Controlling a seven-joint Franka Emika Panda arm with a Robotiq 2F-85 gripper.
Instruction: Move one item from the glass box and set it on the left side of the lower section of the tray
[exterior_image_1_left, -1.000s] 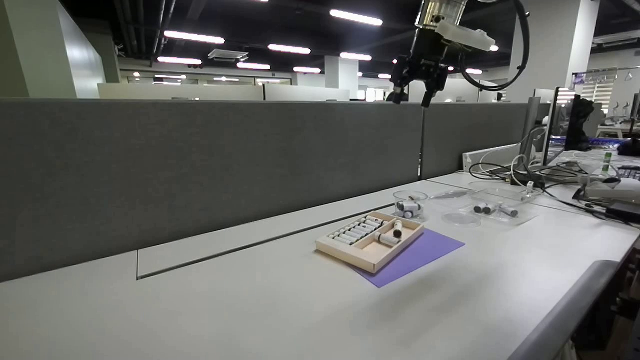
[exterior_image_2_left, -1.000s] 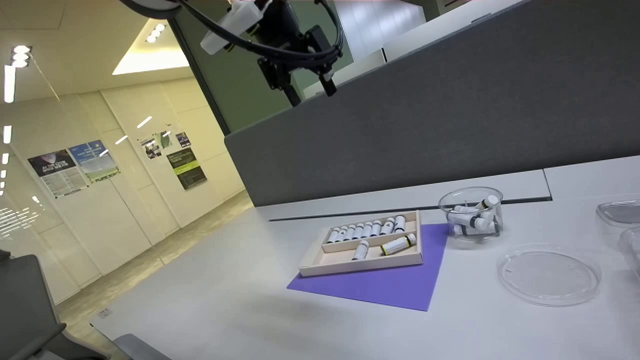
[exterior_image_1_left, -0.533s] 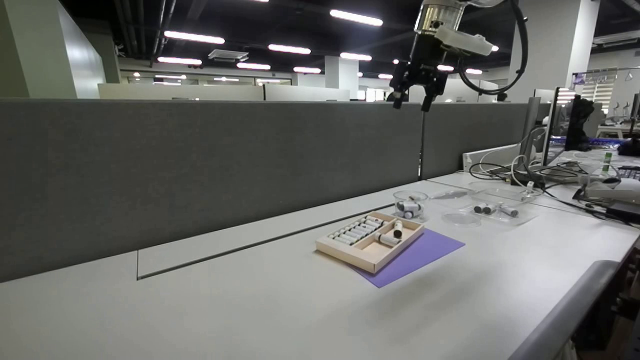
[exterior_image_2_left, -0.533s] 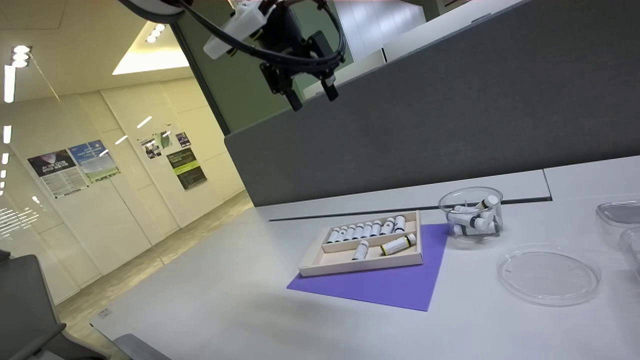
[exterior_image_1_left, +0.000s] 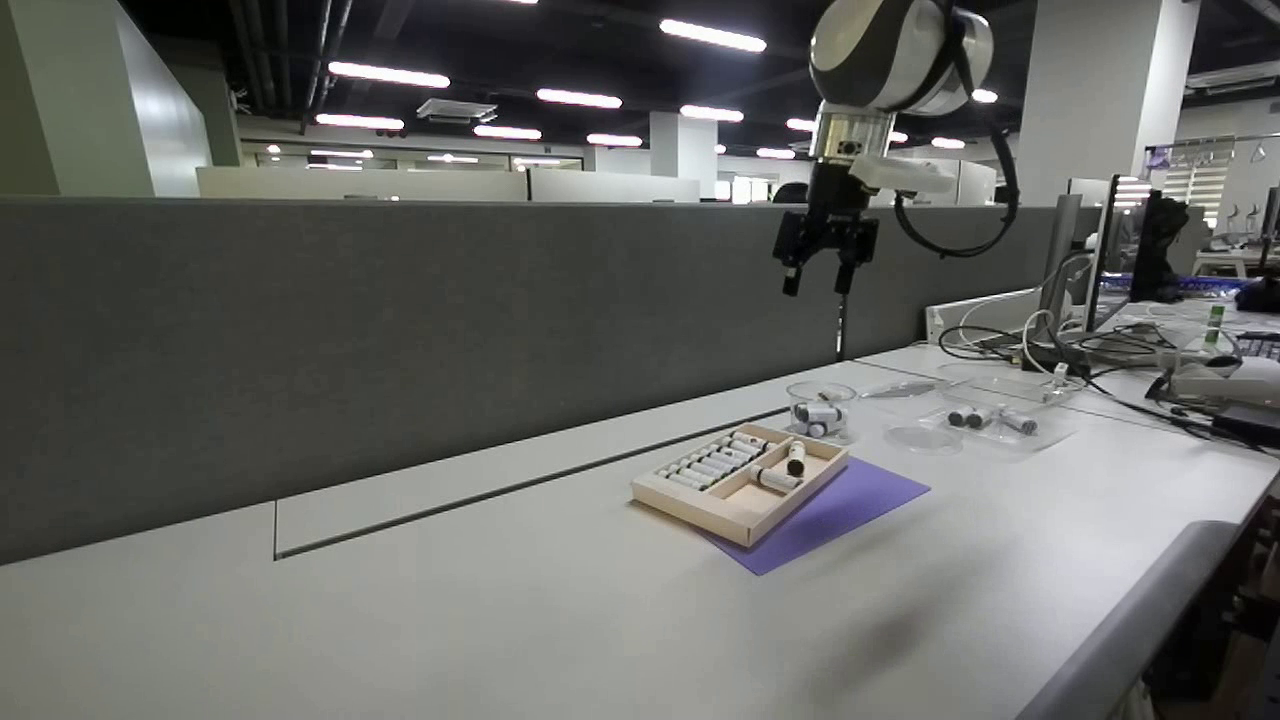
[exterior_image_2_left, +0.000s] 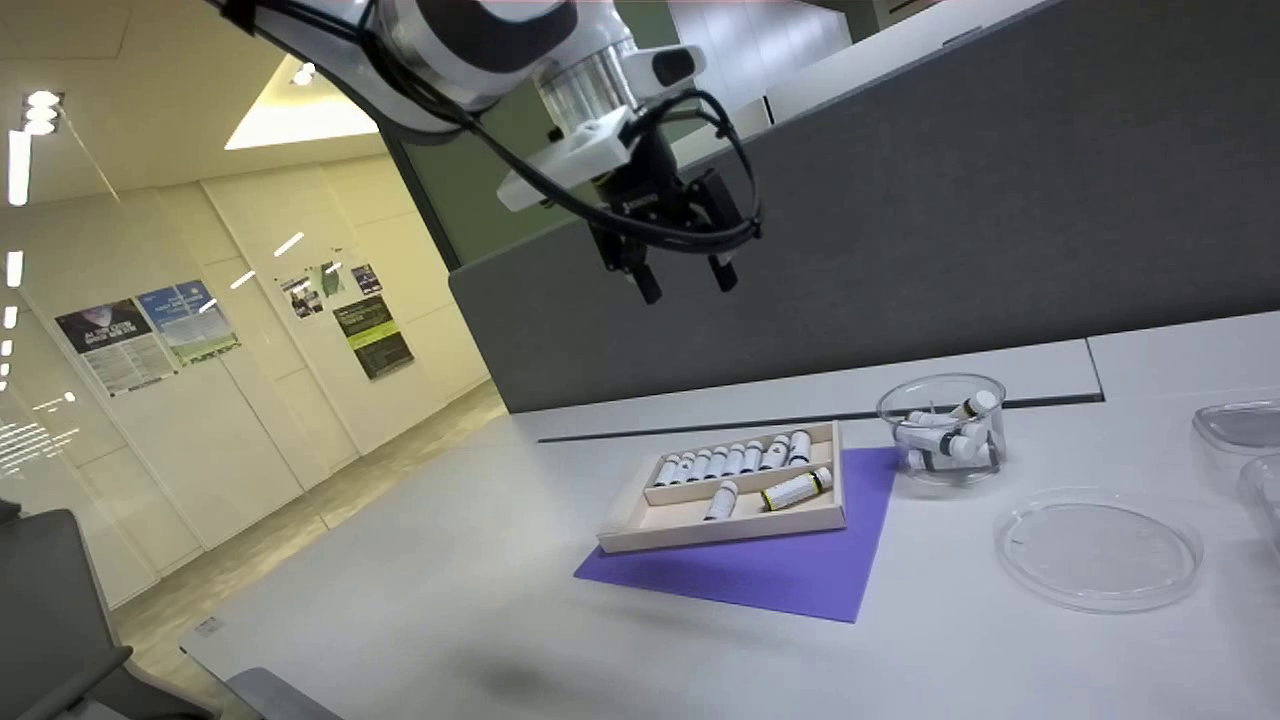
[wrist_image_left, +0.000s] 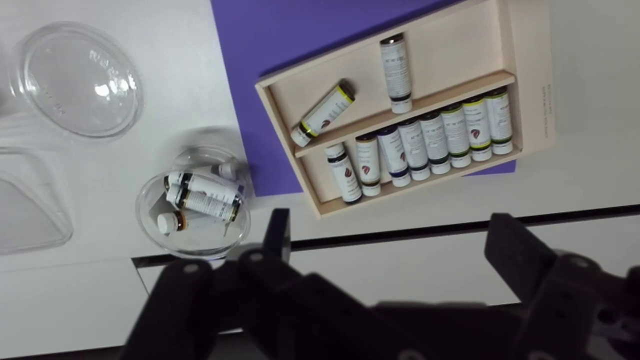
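The glass box, a round see-through container holding several white bottles, shows in both exterior views (exterior_image_1_left: 818, 392) (exterior_image_2_left: 935, 398) and at the left of the wrist view (wrist_image_left: 196, 244). The light beige tray (exterior_image_1_left: 700, 511) (exterior_image_2_left: 720, 538) (wrist_image_left: 455, 45) has a row of several bottles in one section. Its other section, nearest the camera in an exterior view, holds two bottles: one at left (exterior_image_2_left: 721, 502), one slanted at right (exterior_image_2_left: 797, 490). My gripper (exterior_image_1_left: 818, 282) (exterior_image_2_left: 687, 283) (wrist_image_left: 390, 218) is open and empty, well above the table, touching neither.
The tray lies partly on a purple sheet (exterior_image_2_left: 730, 575) (wrist_image_left: 240, 65). A round clear lid (exterior_image_2_left: 1100, 550) (wrist_image_left: 80, 82) lies near the glass box. A low clear container (exterior_image_1_left: 1045, 432) with bottles stands farther off. A grey partition (exterior_image_1_left: 450, 350) runs behind; cables (exterior_image_1_left: 1085, 345) lie at right.
The arm has come down. My gripper has moved downward, shifting slightly right in an exterior view. It stays open; the bottles, tray and glass box have not moved.
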